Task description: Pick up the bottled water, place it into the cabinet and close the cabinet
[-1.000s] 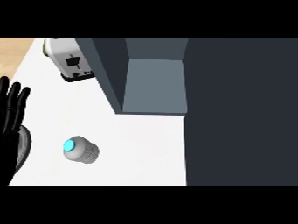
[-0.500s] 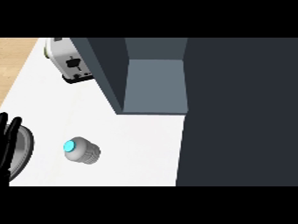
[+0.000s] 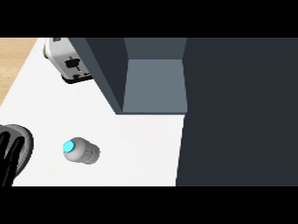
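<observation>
Bottle (image 3: 81, 151) standing upright on the white tabletop (image 3: 138, 144), blue cap up, well apart from every edge, bare surface all round it. Cabinet (image 3: 152, 83) open just beyond, its door (image 3: 106, 74) swung out to the right of the bottle, inner floor bare. Toaster (image 3: 70, 63) at the far left, touching or just beside the cabinet. Left hand (image 3: 1, 159) at the lower left edge, fingers straight and spread, holding nothing, near a grey plate (image 3: 23, 142). Dark panel (image 3: 248, 113) along the right.
</observation>
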Controlling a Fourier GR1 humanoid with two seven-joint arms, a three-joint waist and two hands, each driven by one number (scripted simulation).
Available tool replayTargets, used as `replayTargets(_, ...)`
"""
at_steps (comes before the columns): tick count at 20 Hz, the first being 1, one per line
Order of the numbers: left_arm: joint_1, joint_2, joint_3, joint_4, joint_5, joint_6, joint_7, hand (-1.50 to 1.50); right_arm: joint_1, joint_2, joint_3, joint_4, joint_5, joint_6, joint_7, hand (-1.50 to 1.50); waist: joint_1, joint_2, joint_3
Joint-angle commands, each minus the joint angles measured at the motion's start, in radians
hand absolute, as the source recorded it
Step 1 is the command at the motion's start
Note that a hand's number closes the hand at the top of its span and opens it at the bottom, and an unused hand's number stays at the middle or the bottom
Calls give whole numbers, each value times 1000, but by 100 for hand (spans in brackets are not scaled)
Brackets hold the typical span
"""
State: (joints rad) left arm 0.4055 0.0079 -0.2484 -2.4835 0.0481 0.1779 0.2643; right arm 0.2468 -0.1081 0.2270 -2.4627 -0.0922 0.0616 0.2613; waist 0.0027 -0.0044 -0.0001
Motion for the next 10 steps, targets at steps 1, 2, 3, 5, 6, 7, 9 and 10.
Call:
replayTargets(1,53,-8,-102,-201,-91,61,96,-150,6,13,72,-108,47,-31,84,-150,3,-1,1)
replayTargets(2,72,-8,-134,-171,-93,66,58,-150,50,10,42,-141,14,-31,77,-150,-1,-2,1)
replayTargets(3,72,-8,-162,-141,-136,89,29,-150,30,22,92,-126,71,-50,96,-150,1,-1,0)
replayTargets(5,102,7,-162,-186,-116,80,64,-150,-13,-3,10,-134,-7,-40,129,-150,5,-1,1)
replayTargets(6,53,8,-155,-172,-138,106,108,-150,-18,-1,36,-144,22,-43,136,-150,0,0,1)
replayTargets(7,71,48,-54,-173,-37,61,72,-150,-73,4,25,-171,-6,-71,212,-150,7,1,-1)
replayTargets(9,73,37,-119,-162,-91,91,79,-150,-26,16,76,-170,35,-68,169,-150,0,-1,0)
replayTargets(10,77,8,-244,-156,-196,132,82,-150,-10,18,65,-144,52,-73,141,-150,-1,-2,1)
